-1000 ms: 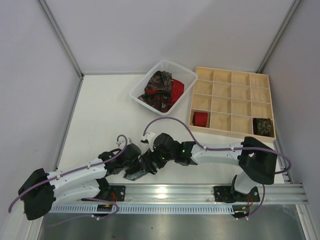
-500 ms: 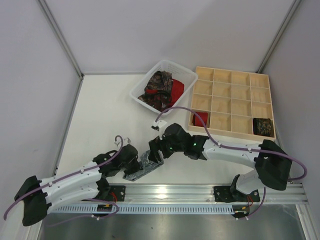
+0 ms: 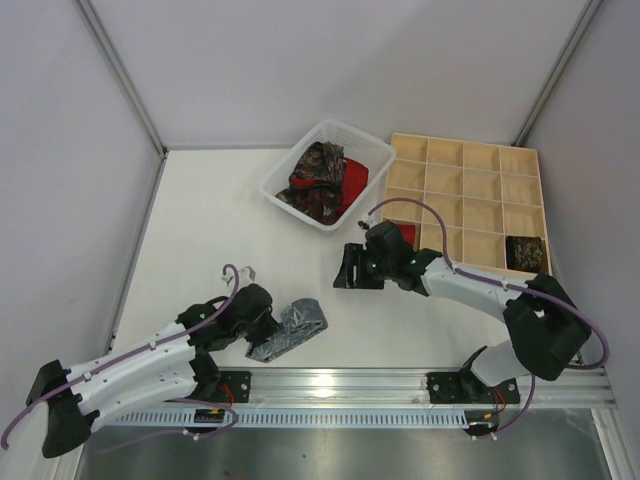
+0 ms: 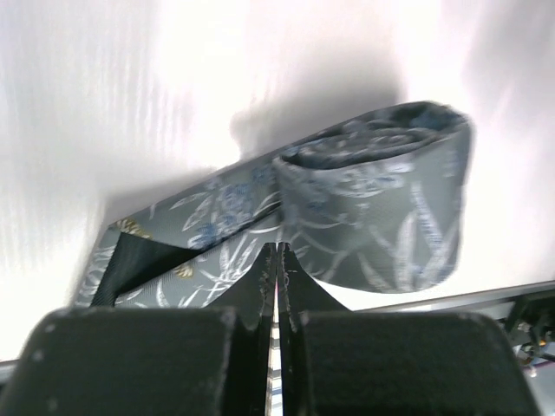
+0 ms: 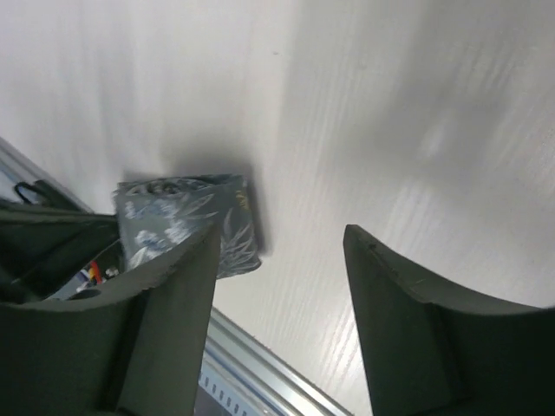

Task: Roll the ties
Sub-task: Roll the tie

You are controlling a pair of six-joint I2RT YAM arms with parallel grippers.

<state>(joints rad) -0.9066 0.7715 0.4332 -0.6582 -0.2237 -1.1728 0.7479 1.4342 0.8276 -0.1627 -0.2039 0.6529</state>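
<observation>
Left gripper (image 4: 276, 247) clenched tight at near edge of table (image 3: 200, 240), tips over flat tail of grey tie (image 4: 373, 208); cannot tell if fabric pinched. Tie half rolled, roll lying just beyond tips. Right gripper (image 5: 279, 234) farther out, spread wide, empty, above table. Beyond: red roll (image 3: 402, 237) and dark roll (image 3: 524, 252) in wooden tray (image 3: 465, 141); loose ties (image 3: 322, 178) heaped in white basket (image 3: 290, 205).

**Enclosure and Work Surface: Condition Noted**

White desk (image 3: 210, 230), matt, evenly lit, soft shadows only. Pale grey panel walls (image 3: 340, 60) stand at 9, 12 and 3 o'clock, joined by slanting metal posts (image 3: 120, 75) at 11 and 1. Aluminium rail (image 3: 350, 385) along the 6 o'clock edge, brushed metal sheet (image 3: 340, 455) beyond.
</observation>
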